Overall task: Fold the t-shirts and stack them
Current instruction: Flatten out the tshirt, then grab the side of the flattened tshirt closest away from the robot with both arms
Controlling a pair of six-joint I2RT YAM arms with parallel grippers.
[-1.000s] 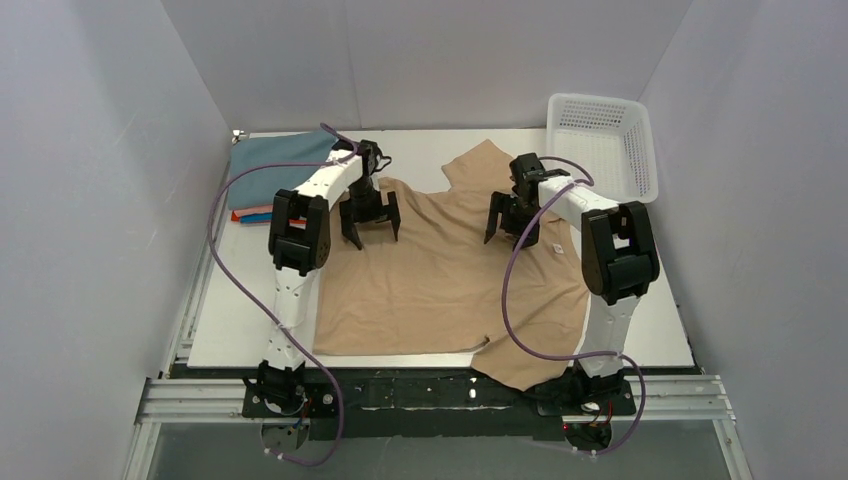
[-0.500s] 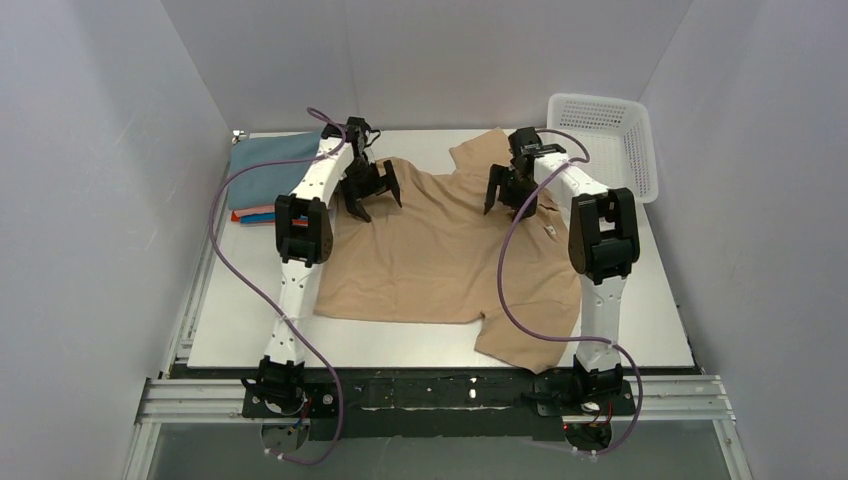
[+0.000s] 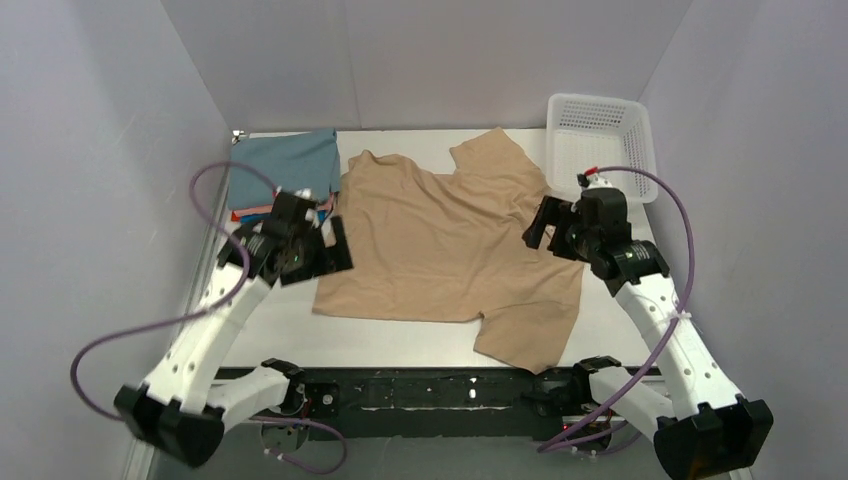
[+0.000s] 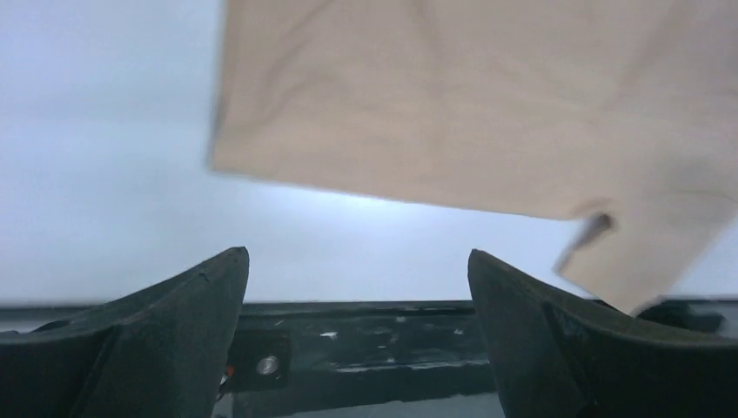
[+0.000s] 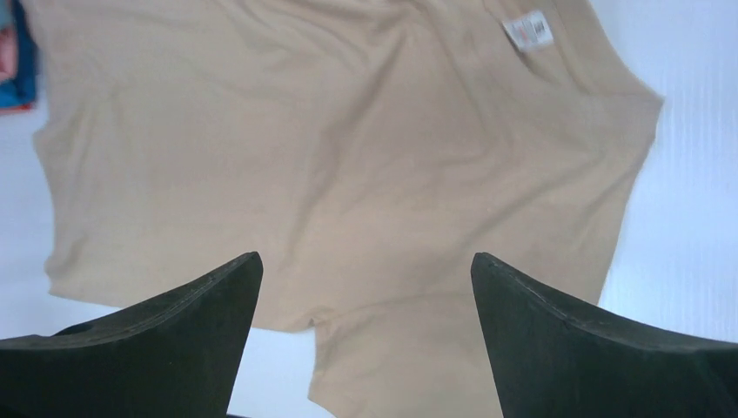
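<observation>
Tan t-shirt (image 3: 450,235) spread open on the white table (image 3: 265,325), neck side toward the right. One corner of the tan t-shirt reaches almost to the table's near edge.

Surroundings: a white lattice basket (image 3: 600,140) stands beyond the shirt's far right corner, just beside it. A folded grey-blue t-shirt (image 3: 285,160) tops a stack at the shirt's far left corner, touching it, with salmon and bright blue edges (image 3: 255,212) showing beneath. Purple cables (image 3: 215,175) loop off both arms, clear of the cloth. Nothing lies on the shirt itself.

Label: a small white neck label (image 5: 528,30) is sewn at the collar. Its reddish print is too blurred to read.

Grippers: the left gripper (image 3: 335,250) hangs at the shirt's left edge, beside the stack, fingers (image 4: 174,305) spread wide with nothing between them. The right gripper (image 3: 540,228) hangs at the shirt's right edge, fingers (image 5: 183,322) likewise spread wide and empty.

Change: half a second ago both arms reached forward, grippers over the shirt's far part. They have since drawn back and swung outward to its two sides. The shirt lies flatter and farther onto the table than one second ago, when its near part hung over the front edge.
</observation>
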